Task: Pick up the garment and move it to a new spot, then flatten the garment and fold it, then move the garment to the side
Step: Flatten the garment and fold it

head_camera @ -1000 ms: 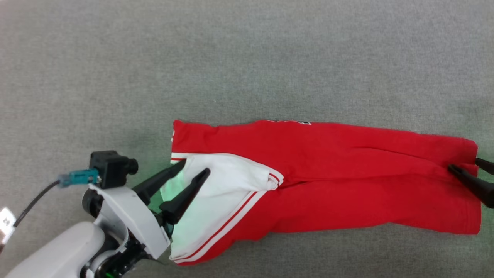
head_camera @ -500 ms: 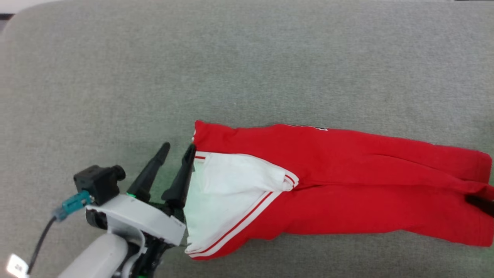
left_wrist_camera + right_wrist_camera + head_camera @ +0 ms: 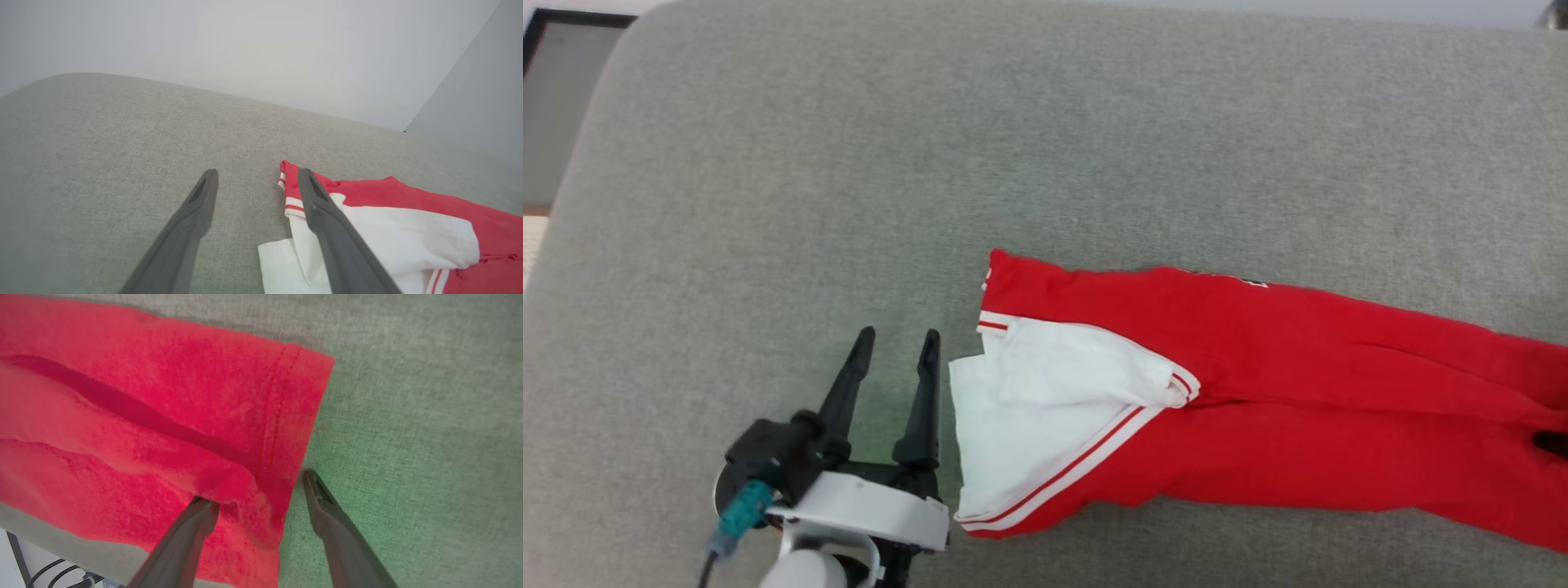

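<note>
Head view: garment (image 3: 1258, 384) laid out as a long red band across the grey surface (image 3: 768, 204), white sleeve (image 3: 1045, 408) with striped trim on top at its left end. Just beside that sleeve, left claw (image 3: 898, 333), fingers spread apart, gripping nothing.

Left wrist view: finger on that view's right overlapping the sleeve edge, contact impossible to judge; pale wall (image 3: 245, 49) beyond the surface.

Right wrist view: right claw (image 3: 257, 488) spread wide at the garment's hemmed end, one finger over red fabric, the other over bare surface, nothing clamped; cables (image 3: 49, 571) below the surface edge at lower left.
</note>
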Robot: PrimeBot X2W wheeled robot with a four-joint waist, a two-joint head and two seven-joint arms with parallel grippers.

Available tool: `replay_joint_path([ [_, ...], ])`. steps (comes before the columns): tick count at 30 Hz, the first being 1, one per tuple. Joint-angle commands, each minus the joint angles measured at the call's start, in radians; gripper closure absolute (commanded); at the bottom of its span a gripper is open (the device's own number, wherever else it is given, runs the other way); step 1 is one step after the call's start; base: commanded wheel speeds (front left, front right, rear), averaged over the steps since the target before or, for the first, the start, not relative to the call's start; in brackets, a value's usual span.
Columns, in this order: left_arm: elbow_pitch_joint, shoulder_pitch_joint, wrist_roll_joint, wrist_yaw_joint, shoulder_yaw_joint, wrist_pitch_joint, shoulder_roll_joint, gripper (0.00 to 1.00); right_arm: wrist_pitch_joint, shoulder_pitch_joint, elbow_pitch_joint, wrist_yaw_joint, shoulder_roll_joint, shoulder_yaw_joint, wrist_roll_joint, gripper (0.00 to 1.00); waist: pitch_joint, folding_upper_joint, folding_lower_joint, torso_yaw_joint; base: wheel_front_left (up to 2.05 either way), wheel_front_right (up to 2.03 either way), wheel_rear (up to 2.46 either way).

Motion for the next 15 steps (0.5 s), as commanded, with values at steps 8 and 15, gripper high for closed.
replay_joint_path([
  [8,-0.005,0.044,0.238,-0.045,0.072,-0.002,-0.086,0.0,0.032,0.034,0.025,-0.002,0.038,0.011,-0.036,0.0,-0.018,0.0,0.0,0.031,0.0,0.0,0.0],
  [15,0.013,0.043,0.332,-0.09,0.119,-0.002,-0.129,0.0,0.016,0.02,0.009,-0.002,0.055,0.016,-0.07,1.0,-0.004,0.0,0.0,0.029,0.0,0.0,0.0],
])
